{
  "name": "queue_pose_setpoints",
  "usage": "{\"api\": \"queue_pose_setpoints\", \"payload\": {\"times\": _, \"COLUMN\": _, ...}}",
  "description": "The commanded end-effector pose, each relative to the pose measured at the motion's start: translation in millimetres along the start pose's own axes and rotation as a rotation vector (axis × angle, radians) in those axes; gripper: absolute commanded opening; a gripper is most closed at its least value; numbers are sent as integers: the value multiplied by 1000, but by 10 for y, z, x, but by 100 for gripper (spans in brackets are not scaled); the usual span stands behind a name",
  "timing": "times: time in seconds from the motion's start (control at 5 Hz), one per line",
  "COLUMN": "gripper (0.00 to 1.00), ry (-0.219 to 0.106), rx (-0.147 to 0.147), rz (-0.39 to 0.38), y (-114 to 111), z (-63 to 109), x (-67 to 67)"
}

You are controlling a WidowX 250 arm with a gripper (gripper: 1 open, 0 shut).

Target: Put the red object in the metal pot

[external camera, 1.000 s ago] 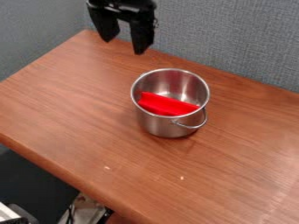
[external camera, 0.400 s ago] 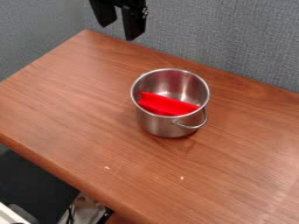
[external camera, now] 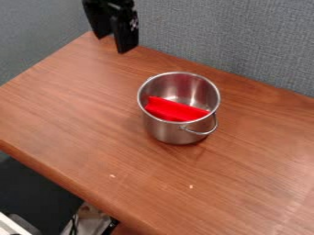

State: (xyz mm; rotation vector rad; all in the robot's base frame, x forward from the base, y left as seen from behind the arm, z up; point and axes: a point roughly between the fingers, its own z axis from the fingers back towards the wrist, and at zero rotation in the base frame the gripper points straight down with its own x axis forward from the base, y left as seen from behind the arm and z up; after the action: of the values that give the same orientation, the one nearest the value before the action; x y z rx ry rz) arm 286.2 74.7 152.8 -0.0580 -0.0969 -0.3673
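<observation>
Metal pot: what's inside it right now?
The red object lies inside the metal pot, across its width. The near wall and the red object cover part of the pot's floor, so I can't see what is there.

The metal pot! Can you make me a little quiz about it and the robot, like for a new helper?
1. True or false: the red object is inside the metal pot.
2. Fill in the blank: the pot stands on a ____ table.
3. Which is it: is the gripper (a) holding the red object or (b) away from it?

Key: 1 true; 2 brown; 3 b.
</observation>
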Motion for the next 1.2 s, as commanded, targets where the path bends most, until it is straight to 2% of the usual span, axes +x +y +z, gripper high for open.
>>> {"api": "queue_pose_setpoints", "payload": {"times": 0.0, "gripper": 100, "ry": -23, "rx": 32, "rz": 50, "y": -137, "z": 234, "x": 45}}
{"api": "queue_pose_setpoints", "payload": {"times": 0.2, "gripper": 100, "ry": 11, "rx": 43, "rz": 58, "y": -191, "z": 277, "x": 100}}
{"api": "queue_pose_setpoints", "payload": {"times": 0.4, "gripper": 100, "ry": 26, "rx": 62, "rz": -97, "y": -210, "z": 118, "x": 138}}
{"api": "queue_pose_setpoints", "payload": {"times": 0.6, "gripper": 100, "ry": 36, "rx": 78, "rz": -216, "y": -238, "z": -23, "x": 139}}
{"api": "queue_pose_setpoints", "payload": {"times": 0.8, "gripper": 100, "ry": 38, "rx": 105, "rz": -282, "y": -252, "z": -45, "x": 131}}
{"api": "queue_pose_setpoints", "payload": {"times": 1.0, "gripper": 100, "ry": 31, "rx": 113, "rz": -252, "y": -294, "z": 53, "x": 140}}
